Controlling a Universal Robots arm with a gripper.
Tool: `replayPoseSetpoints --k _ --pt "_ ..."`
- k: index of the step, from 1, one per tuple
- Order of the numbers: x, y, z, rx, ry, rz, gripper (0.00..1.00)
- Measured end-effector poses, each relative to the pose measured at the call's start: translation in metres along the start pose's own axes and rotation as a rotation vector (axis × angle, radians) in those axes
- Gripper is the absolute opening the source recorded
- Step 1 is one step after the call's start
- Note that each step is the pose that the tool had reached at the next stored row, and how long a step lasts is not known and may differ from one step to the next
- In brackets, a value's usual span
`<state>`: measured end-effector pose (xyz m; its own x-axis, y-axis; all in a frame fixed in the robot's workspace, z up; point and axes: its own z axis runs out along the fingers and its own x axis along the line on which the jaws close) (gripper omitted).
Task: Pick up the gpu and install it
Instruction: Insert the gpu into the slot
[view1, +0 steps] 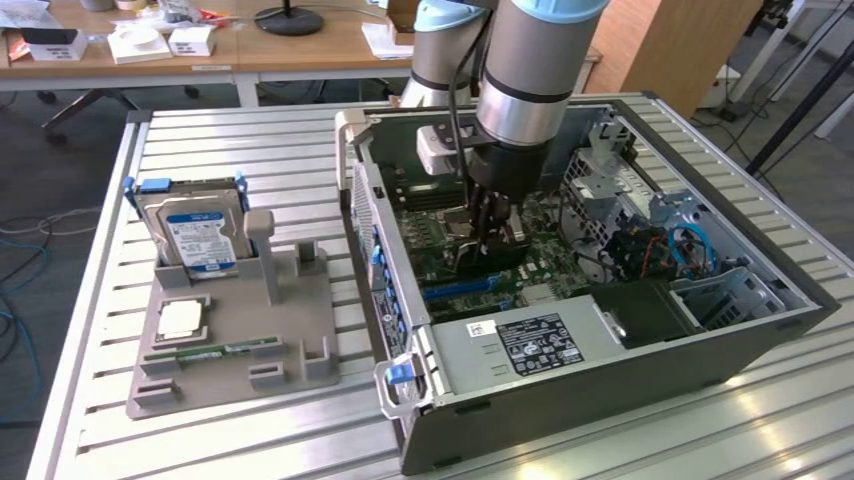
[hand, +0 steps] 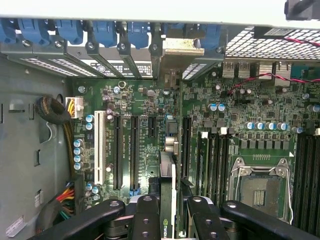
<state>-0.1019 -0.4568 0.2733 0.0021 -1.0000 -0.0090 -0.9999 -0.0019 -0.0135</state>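
My gripper (view1: 487, 232) reaches down into the open computer case (view1: 747, 330), over the green motherboard (view1: 534, 265). It is shut on the gpu (view1: 481, 255), a thin dark card held on edge. In the wrist view the gpu (hand: 167, 165) runs edge-on between the two black fingers (hand: 145, 220), with my gripper (hand: 167, 222) closed around it. The card lies along the black expansion slots (hand: 134, 150), its far end towards the slot brackets (hand: 170, 75) at the case's rear wall. Whether its edge sits in a slot I cannot tell.
A grey holder (view1: 234, 330) at the exterior view's left carries a silver hard drive (view1: 200, 235), a processor chip (view1: 180, 318) and a green memory stick (view1: 214, 350). Inside the case are the power supply (view1: 534, 342), drive cages (view1: 727, 290), cables (hand: 55, 112) and the processor socket (hand: 260, 185).
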Motion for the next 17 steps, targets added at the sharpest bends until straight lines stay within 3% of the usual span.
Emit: replayPoseSetpoints --k 17 --pt "0.0001 0.0003 0.0085 0.0000 0.0000 0.000 0.26"
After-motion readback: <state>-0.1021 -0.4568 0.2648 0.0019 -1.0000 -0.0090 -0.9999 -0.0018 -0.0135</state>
